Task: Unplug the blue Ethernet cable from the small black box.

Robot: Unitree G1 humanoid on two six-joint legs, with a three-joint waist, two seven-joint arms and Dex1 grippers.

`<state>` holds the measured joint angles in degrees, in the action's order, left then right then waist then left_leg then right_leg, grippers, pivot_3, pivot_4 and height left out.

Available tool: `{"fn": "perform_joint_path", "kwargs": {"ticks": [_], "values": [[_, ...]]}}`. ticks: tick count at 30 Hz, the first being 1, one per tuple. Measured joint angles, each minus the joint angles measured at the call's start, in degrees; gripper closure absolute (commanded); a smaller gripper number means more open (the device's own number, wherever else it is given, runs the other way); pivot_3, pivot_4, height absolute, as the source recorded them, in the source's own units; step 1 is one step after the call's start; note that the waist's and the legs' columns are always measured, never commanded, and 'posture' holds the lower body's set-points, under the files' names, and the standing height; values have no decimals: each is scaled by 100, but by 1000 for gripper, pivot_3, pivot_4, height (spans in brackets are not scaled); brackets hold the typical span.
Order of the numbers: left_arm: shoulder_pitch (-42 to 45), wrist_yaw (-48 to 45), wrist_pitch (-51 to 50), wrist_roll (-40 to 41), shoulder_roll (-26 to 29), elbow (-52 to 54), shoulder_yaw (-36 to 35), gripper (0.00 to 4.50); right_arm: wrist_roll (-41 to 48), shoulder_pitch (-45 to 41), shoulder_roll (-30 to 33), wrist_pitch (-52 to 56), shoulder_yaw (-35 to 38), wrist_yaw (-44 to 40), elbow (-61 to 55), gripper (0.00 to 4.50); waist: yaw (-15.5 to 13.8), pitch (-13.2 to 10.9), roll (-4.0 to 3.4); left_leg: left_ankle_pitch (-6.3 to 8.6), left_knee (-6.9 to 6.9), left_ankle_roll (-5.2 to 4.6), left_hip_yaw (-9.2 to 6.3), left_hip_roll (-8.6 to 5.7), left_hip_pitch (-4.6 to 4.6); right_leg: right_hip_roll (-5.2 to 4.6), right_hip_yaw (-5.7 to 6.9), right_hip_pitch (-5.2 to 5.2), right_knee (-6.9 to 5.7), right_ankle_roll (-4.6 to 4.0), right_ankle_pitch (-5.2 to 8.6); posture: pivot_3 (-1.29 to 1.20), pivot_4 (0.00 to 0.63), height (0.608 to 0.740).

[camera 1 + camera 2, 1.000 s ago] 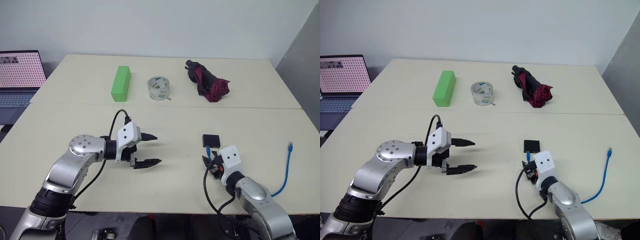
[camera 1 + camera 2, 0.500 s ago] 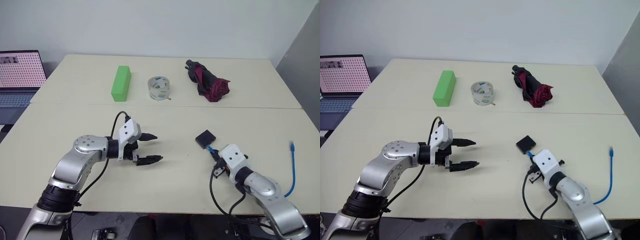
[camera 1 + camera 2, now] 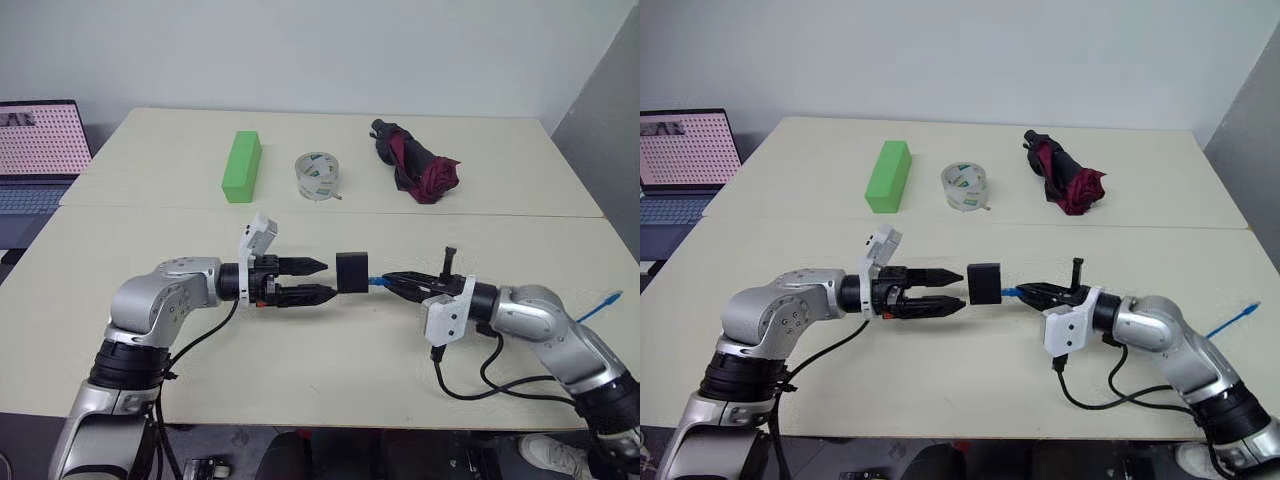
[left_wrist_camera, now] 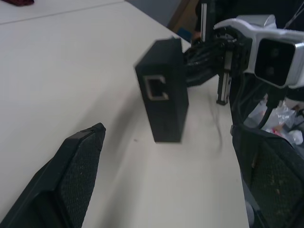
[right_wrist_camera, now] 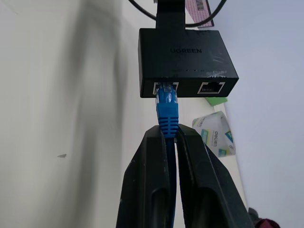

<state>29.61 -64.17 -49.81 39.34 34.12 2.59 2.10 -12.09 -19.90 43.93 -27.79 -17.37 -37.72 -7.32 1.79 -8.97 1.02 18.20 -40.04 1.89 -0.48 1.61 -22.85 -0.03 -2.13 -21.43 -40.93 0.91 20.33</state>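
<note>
The small black box hangs above the table's front middle, carried by the blue Ethernet cable, whose plug sits in one of the two ports on the box's right side. My right gripper is shut on the cable just behind the plug and points level toward the left. The cable's free end shows past my right arm. From the other side my left gripper points at the box, open, with its fingertips just short of the box and apart from it.
At the back of the table lie a green block, a clear tape roll and a black-and-maroon folded umbrella. A laptop stands beyond the table's left edge. Black robot wires trail under my right arm.
My right gripper shut on the cable, rolled over and rose to the left, lifting the box off the table. My left gripper rolled and edged toward the box, still open.
</note>
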Motion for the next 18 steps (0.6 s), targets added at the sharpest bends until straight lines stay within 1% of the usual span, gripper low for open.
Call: {"fn": "perform_joint_path", "kwargs": {"ticks": [4,6,7,9,13,14,15,18], "values": [[29,194,-130,166,-257,0,-55,0,141,-191,-147,-200,-1,-228,104,4500,2,0,0,0,0,0,0,2,1,0,0,-1,-3,0,0,0,150,740],[30,230,-136,228,-298,0,-74,374,167,-263,-189,-257,0,-287,106,4500,2,0,0,0,0,0,0,2,0,0,0,-1,-3,0,0,0,150,740],[30,251,-136,247,-327,0,-115,457,167,-308,-204,-282,0,-330,118,4500,1,0,0,0,0,0,0,2,0,0,0,-1,-3,0,0,0,150,740],[37,303,-143,339,-433,-4,-218,940,167,-374,-233,-290,1,-348,169,4500,1,0,0,0,-1,0,0,2,0,-1,1,-1,-3,0,0,0,150,740],[57,347,-242,406,-467,-30,-251,1702,165,-418,-256,-295,28,-352,283,4500,1,0,0,0,-1,1,1,1,0,-2,0,-1,-2,0,0,0,150,740],[70,346,-260,443,-473,-41,-251,1799,164,-440,-256,-297,33,-354,312,4500,1,0,0,0,-1,1,1,1,0,-2,0,-1,-3,0,0,0,150,740],[92,343,-276,469,-478,-51,-251,2099,164,-458,-257,-298,36,-354,328,4500,1,0,0,0,-1,1,0,1,1,-2,1,-1,-3,0,0,0,150,740],[193,335,-337,541,-479,-100,-251,2598,165,-548,-261,-315,39,-357,353,4500,2,0,0,-1,-1,1,1,1,0,-2,0,-1,-3,0,0,0,150,740]]}}
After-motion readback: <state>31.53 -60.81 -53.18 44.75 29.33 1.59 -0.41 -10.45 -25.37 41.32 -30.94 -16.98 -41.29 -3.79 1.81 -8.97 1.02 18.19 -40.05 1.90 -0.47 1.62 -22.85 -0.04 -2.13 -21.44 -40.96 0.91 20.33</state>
